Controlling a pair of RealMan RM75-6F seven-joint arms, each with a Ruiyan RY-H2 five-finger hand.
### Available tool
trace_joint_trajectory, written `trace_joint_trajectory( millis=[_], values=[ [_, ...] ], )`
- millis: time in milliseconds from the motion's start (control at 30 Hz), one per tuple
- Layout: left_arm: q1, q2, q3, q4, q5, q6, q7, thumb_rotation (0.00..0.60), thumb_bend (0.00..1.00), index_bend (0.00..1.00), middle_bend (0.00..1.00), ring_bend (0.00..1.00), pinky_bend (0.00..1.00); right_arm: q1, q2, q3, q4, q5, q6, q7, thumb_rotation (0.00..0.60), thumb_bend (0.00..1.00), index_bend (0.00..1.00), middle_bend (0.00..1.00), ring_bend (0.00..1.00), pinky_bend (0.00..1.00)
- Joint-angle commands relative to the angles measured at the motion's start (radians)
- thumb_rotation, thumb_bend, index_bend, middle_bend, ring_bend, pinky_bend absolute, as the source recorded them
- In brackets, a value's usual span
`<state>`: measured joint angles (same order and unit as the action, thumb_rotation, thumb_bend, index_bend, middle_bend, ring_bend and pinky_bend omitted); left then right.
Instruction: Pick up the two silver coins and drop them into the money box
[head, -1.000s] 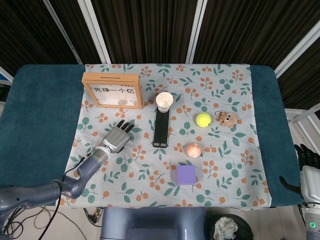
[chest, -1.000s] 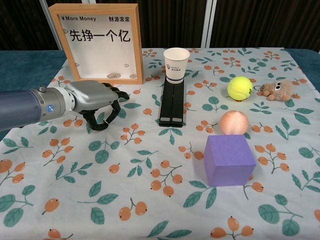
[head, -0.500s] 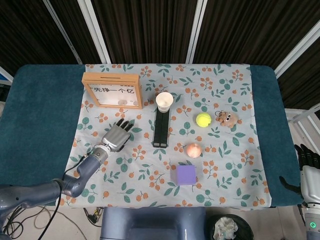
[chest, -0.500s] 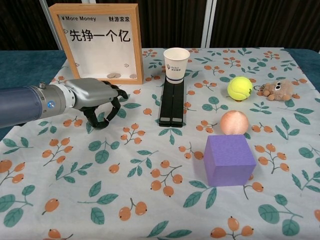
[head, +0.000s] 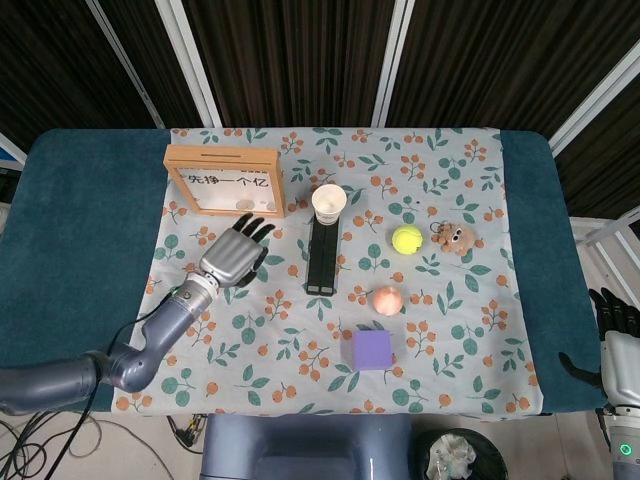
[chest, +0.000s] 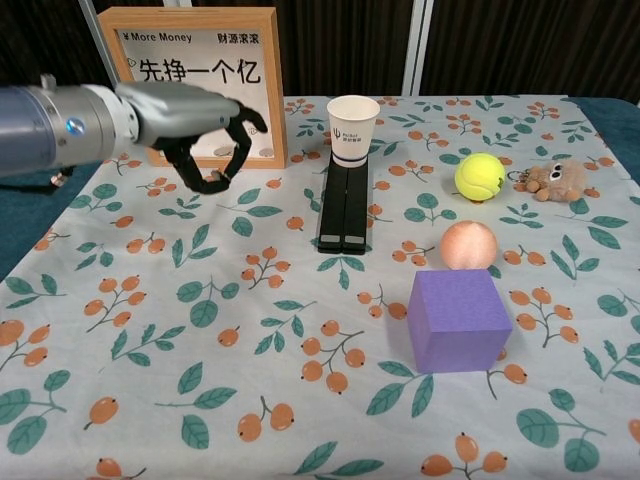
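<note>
Money box (chest: 195, 85): standing upright at the far left of the floral cloth (chest: 300, 330); wooden frame, clear front reading "¥ More Money" over large Chinese characters "先挣一个亿" and smaller characters at the top right.
Silver coins (head: 243, 204): lying inside the money box at the bottom of its window; count not readable; partly hidden by the fingers in the chest view.
Left hand (chest: 195, 125): hovering above the cloth just in front of the money box, fingers (chest: 215, 180) curled downward and apart; nothing visibly pinched between them.
Change: raised off the cloth and carried toward the box since a second ago, when riding low over the cloth.
Right hand (head: 615, 325): resting at the lower right edge of the head view, off the table; how far open, cannot tell.
Paper cup (chest: 353, 130): standing on the far end of a black bar (chest: 344, 205); small printed logo, unreadable.
Remaining objects: tennis ball (chest: 479, 176), plush toy (chest: 556, 181), peach-coloured ball (chest: 468, 245) just behind the purple cube (chest: 458, 318); all unmoved.
</note>
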<state>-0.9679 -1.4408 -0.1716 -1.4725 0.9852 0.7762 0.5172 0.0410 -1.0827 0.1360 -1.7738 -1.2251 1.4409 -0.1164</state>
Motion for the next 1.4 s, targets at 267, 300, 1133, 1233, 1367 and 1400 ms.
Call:
trace_joint_trajectory(
  millis=[267,300,1133,1233,1367,1400],
  values=[
    [-0.172,0.338,-0.132,-0.173,-0.328,-0.08,0.104,0.6,0.56,0.66,0.1,0.0,0.0,-0.001,-0.004,0.0,0.002,-0.002,0.005,-0.004,0.6,0.26,0.02,0.0,0.0,0.0],
    [-0.195,0.352,-0.131,-0.168,-0.368,-0.086,0.118,0.6,0.56,0.67,0.1,0.0,0.0,-0.001,-0.005,0.001,0.002,-0.001,0.005,-0.005,0.6,0.26,0.02,0.0,0.0,0.0],
    [-0.605,0.212,0.217,0.481,-1.014,-0.456,0.195,0.6,0.6,0.67,0.1,0.0,0.0,-0.002,-0.012,0.006,0.005,0.001,0.018,-0.013,0.6,0.26,0.02,0.0,0.0,0.0],
    [-0.615,0.193,0.258,0.526,-1.015,-0.506,0.154,0.6,0.6,0.67,0.1,0.0,0.0,-0.003,-0.013,0.007,0.006,0.001,0.02,-0.013,0.6,0.26,0.02,0.0,0.0,0.0],
    [-0.621,0.17,0.302,0.568,-0.994,-0.547,0.105,0.6,0.6,0.67,0.1,0.0,0.0,-0.003,-0.014,0.007,0.007,0.001,0.021,-0.015,0.6,0.26,0.02,0.0,0.0,0.0],
    [-0.623,0.167,0.309,0.574,-0.989,-0.553,0.095,0.6,0.6,0.67,0.1,0.0,0.0,-0.003,-0.014,0.007,0.008,0.001,0.022,-0.015,0.6,0.26,0.02,0.0,0.0,0.0]
  ],
)
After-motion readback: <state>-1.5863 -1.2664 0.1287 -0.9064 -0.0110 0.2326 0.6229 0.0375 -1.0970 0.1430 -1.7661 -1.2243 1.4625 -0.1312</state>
